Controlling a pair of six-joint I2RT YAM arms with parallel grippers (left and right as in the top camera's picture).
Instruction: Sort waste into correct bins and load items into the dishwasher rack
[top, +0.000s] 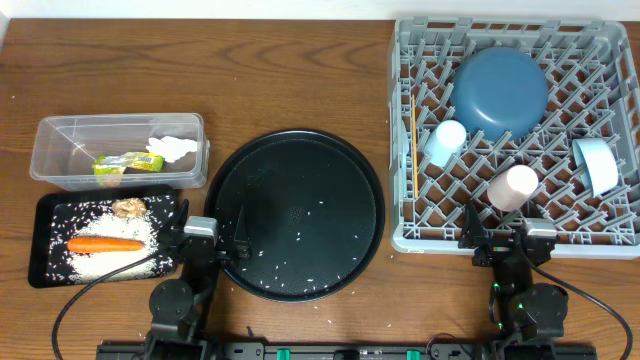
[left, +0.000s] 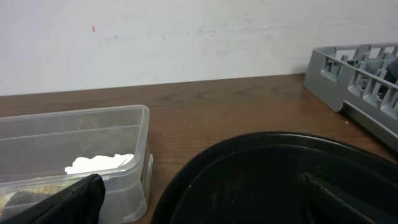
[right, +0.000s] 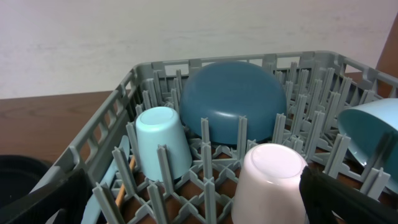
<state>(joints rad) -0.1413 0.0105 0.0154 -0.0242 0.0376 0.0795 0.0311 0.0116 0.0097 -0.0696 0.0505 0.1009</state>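
A: Rack first?
B: The large square grey plastic dishwasher rack (top: 397, 150) fills the right side. The large round black tray (top: 290, 180) sits mid-table, just beside it.
A: Next down?
B: The large dark-blue bowl sits upside down among the back pegs of the rack. At far left is the clear rectangular plastic tub (top: 60, 125), with the shallow black rectangular tray (top: 50, 215) on its near side, towards the arms.
A: Smaller dishes?
B: All in the rack: pale-blue bowl (top: 597, 165) on edge at right, small pink cup (top: 514, 186) and small light-blue cup (top: 445, 141) upside down, thin wooden chopsticks (top: 412, 140) along the left wall.
A: Waste?
B: Orange carrot (top: 105, 244) and small brown food lump (top: 128, 208) lie in the black tray with a heap of rice (top: 110, 262). Yellow-green snack wrapper (top: 128, 164) and crumpled white tissue (top: 172, 149) are in the tub. Loose white rice grains (top: 300, 236) dot the round tray.
A: Grippers?
B: Left gripper (left: 205, 202) and right gripper (right: 199, 196) sit at the near edge, fingers spread wide, empty.
A: Step?
B: Nearly finished, I judge. Only the stray grains are unsorted. They look too fine to pinch, so sweeping or tipping the round tray seems called for.
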